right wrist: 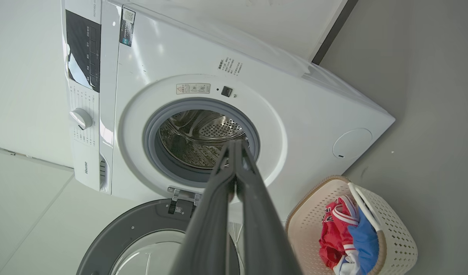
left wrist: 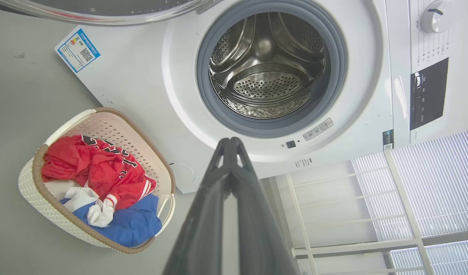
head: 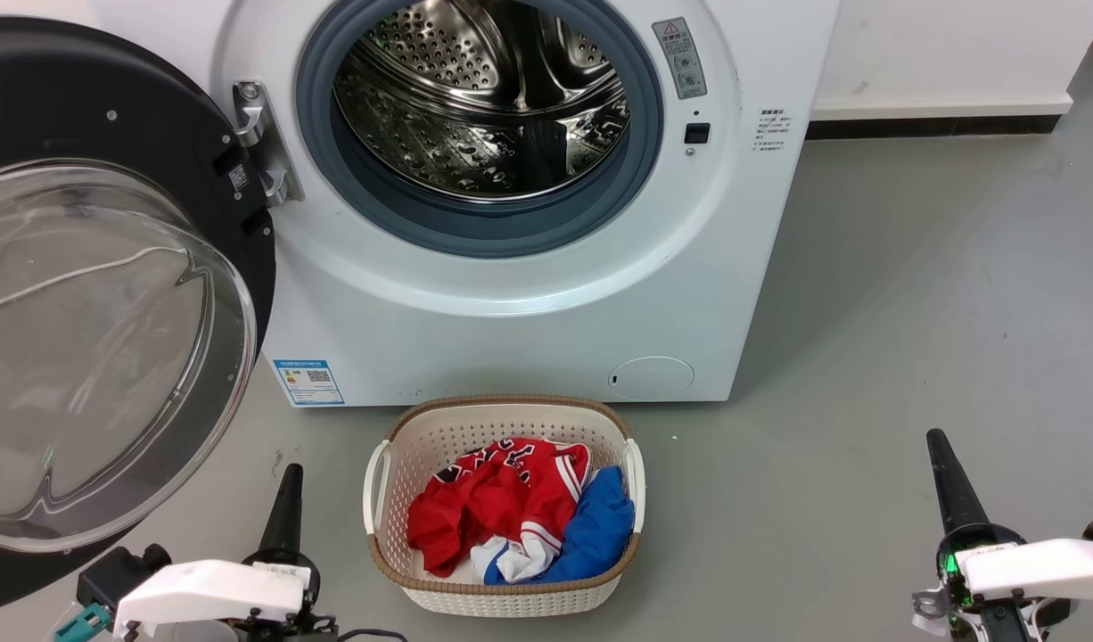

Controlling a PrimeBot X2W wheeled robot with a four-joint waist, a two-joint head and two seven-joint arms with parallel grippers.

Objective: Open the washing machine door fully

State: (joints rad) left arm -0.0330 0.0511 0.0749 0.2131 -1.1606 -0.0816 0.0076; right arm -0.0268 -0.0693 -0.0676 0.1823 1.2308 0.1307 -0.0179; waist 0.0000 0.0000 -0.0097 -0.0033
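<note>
Washing machine door (head: 110, 294) was found swung wide on its hinge (head: 261, 143), out past the left side of the washing machine (head: 511, 330), inner face + glass bowl turned toward the head cam. Drum opening was fully exposed. Judged: task approx done, maybe a last bit of travel left; end stop couldn't be confirmed.

Left claw (head: 291, 473) was seen closed, nothing gripped, low in front of the machine's left corner, just beside the door's lower rim, apparently not touching. Right claw (head: 936, 439) likewise closed + empty, well off the machine's right front.

Risks:
- Door forced beyond hinge stop, so hinge/bracket strained. Cause: extra push w/o the limit being known.
- Glass bowl clipped if the left arm were raised straight up; bowl bulges out near that claw.
- Door could drift back if not seated at the stop.
- Laundry basket (head: 502, 597), directly in front of the machine, could be knocked if the base were rolled fwd.
</note>
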